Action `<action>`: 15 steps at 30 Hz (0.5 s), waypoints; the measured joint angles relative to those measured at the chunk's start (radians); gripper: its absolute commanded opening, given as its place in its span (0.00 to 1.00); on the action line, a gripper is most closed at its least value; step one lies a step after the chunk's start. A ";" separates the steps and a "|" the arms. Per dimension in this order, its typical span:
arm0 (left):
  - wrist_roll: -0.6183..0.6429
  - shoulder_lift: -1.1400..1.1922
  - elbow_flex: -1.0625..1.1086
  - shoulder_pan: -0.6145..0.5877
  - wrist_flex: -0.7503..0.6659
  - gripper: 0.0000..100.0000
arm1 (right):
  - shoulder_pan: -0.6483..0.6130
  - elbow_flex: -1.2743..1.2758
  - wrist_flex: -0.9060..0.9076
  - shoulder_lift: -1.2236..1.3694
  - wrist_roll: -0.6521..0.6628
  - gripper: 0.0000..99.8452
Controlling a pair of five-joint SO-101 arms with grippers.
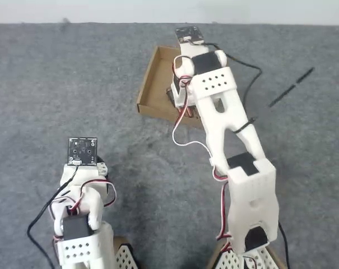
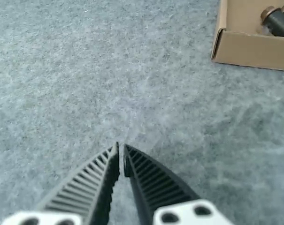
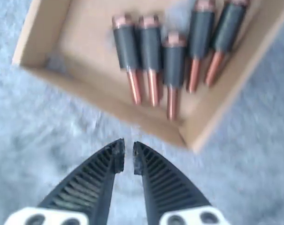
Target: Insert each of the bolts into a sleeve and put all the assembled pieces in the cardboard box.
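Observation:
The cardboard box (image 1: 157, 84) lies at the far middle of the grey felt table. Inside it, several assembled pieces (image 3: 172, 54) lie side by side, each a dark grey sleeve with a copper bolt through it. My right gripper (image 3: 127, 152) hangs over the felt just outside the box's near wall (image 3: 104, 108), shut with nothing between its fingers. My left gripper (image 2: 121, 151) is low over bare felt near the table's front, shut and holding nothing. From there the box corner (image 2: 245, 47) and parts of two assembled pieces (image 2: 275, 21) show farther off.
The right arm (image 1: 225, 117) stretches from the front edge to the box and covers its right half in the high view. The left arm (image 1: 82, 190) is folded back at the front left. A thin black cable tie tail sticks out from the right arm.

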 measured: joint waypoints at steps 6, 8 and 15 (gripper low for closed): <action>0.000 0.000 0.000 0.000 0.000 0.01 | 0.031 0.038 0.066 -0.141 -0.043 0.01; 0.000 0.000 0.000 0.000 0.000 0.01 | 0.052 0.100 0.066 -0.218 -0.049 0.01; 0.000 0.000 0.000 0.000 0.000 0.01 | 0.071 0.466 0.066 -0.537 -0.055 0.01</action>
